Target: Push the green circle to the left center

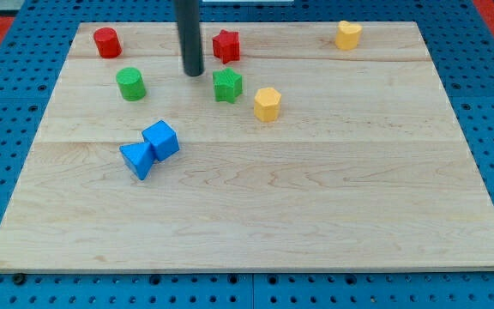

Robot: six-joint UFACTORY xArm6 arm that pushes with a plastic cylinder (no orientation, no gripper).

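Note:
The green circle [131,84] is a short green cylinder standing at the view's upper left of the wooden board [316,206]. My tip [194,74] is the lower end of a dark rod that comes down from the view's top. It stands to the right of the green circle, with a clear gap between them. The tip sits between the green circle and a green star-shaped block [227,86], closer to the star and slightly above both in the view.
A red cylinder [106,42] stands at the top left. A red star block [225,45] is right of the rod. A yellow hexagon [267,104] lies right of the green star, another yellow block [347,34] at the top right. A blue cube [161,140] touches a blue triangle [137,160].

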